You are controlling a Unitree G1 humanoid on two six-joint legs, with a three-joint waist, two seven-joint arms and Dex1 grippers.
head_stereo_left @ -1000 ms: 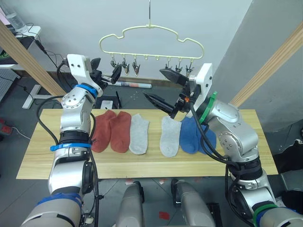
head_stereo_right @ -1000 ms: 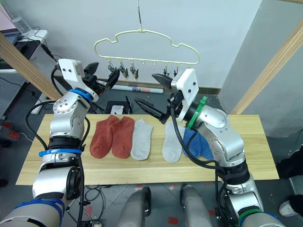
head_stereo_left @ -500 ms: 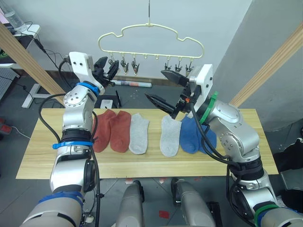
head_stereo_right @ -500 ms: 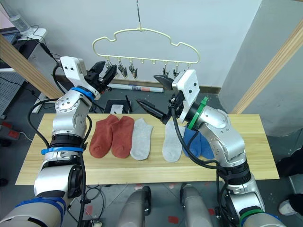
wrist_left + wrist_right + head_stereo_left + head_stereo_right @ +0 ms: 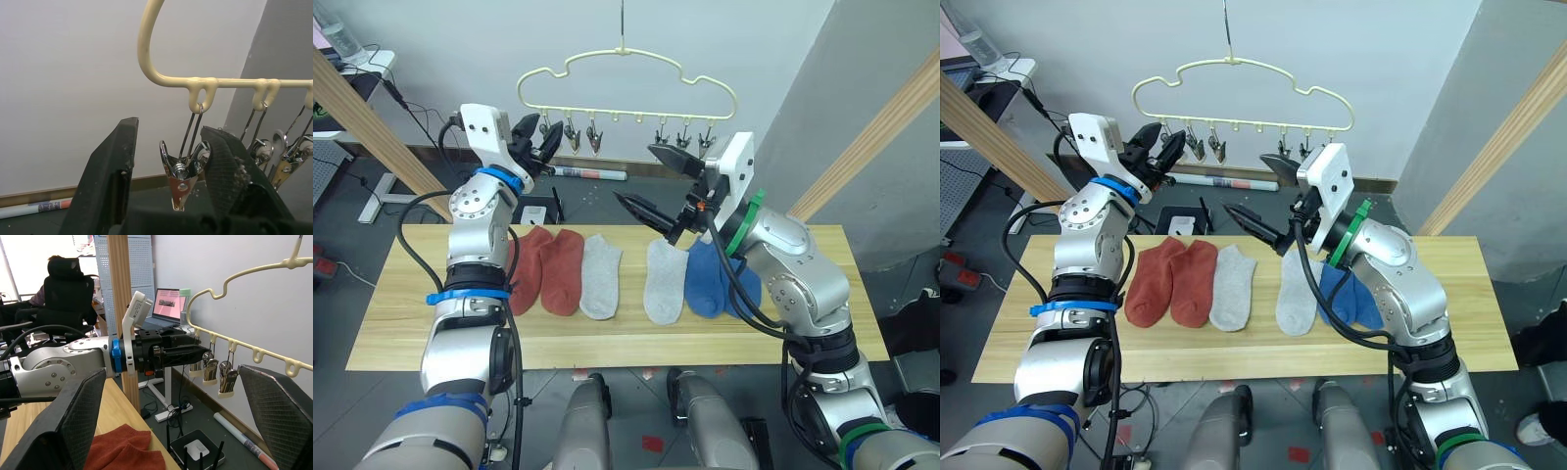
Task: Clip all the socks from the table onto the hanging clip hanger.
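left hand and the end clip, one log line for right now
left hand: open, around end clip | right hand: open, empty | socks: on table

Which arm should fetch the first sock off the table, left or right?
Right, probably. The right gripper hangs open and empty well above the table, while the left gripper is up at the clip hanger, its jaws open around the end clip.

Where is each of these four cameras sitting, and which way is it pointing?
Left eye, right eye: on the head, looking down over both arms at the socks on the table.
Left wrist: along the open left gripper, an end clip between its fingers.
Right wrist: along the open right gripper, toward the left arm.
All share the clip hanger.
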